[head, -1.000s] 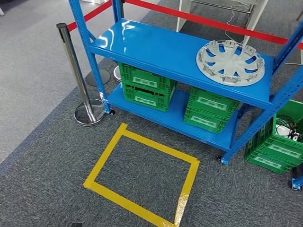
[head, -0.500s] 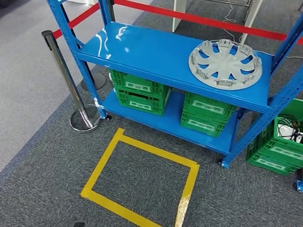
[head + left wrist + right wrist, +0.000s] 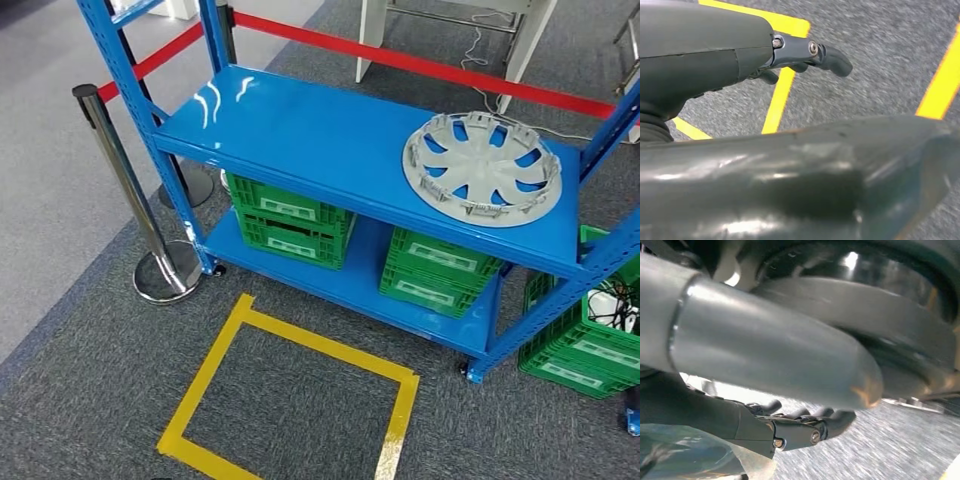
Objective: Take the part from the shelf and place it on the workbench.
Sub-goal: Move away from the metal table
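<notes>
The part is a silver-grey wheel cover (image 3: pixel 483 168) lying flat on the right end of the blue shelf's upper board (image 3: pixel 317 135). My left hand (image 3: pixel 806 52) hangs over grey carpet and yellow tape, its dark fingers stretched out with nothing in them. In the right wrist view my right hand (image 3: pixel 806 425) also hangs low above the carpet, fingers extended side by side and holding nothing. Both hands are far from the wheel cover.
Green crates (image 3: pixel 290 220) (image 3: pixel 438 272) sit on the lower board, and another (image 3: pixel 589 335) stands on the floor to the right. A yellow tape square (image 3: pixel 287 400) marks the carpet before the shelf. A chrome stanchion (image 3: pixel 128 190) with red belt (image 3: pixel 423 65) stands on the left.
The whole picture has shifted: the camera moved, so the shelf's left end and the stanchion slid left and the tape square dropped lower. The wheel cover has not moved on the shelf.
</notes>
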